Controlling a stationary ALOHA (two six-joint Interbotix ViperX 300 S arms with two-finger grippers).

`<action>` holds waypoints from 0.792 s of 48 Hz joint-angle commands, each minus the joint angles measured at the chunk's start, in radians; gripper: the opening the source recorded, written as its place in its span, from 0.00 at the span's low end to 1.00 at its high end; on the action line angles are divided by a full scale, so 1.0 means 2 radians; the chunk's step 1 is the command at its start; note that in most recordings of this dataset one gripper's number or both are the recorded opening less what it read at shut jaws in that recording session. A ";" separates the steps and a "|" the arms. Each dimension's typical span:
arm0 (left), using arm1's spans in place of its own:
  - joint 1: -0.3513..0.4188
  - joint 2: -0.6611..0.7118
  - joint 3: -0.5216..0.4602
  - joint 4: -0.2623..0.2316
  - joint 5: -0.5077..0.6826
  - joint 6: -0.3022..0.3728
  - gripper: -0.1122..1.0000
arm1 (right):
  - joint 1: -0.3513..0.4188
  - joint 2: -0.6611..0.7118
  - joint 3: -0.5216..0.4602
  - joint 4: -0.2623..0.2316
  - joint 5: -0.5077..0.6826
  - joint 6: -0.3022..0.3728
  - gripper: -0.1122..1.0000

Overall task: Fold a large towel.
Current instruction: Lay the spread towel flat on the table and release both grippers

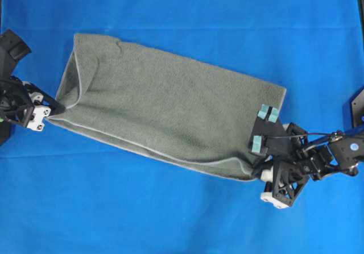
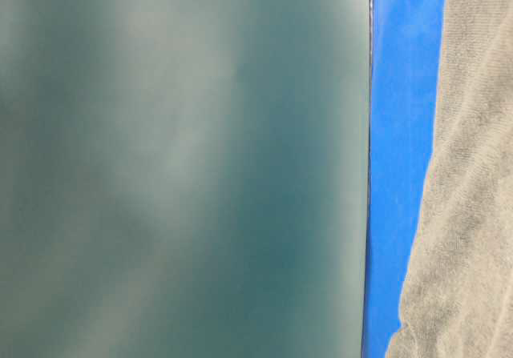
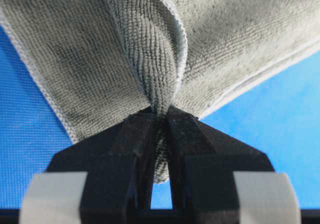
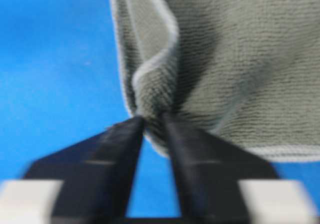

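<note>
We are clamping our left gripper (image 3: 160, 116) on the left end of the large towel (image 1: 170, 106), lying doubled on the blue table covering (image 1: 170, 220), while our right gripper (image 4: 152, 121), blurred, is pinching the opposite corner, keeping the fold taut.

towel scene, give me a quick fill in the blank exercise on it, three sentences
1. The grey-green terry cloth towel lies on a table covering whose colour is ____.
2. In the left wrist view, the left hand is pinching a bunched ____ of the towel.
3. In the overhead view, the right hand is at the towel's ____ end.

Missing words: blue; corner; right
</note>
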 commanded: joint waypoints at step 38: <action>0.140 -0.120 -0.030 0.015 0.028 0.164 0.84 | -0.116 -0.058 -0.028 -0.123 0.161 0.018 0.64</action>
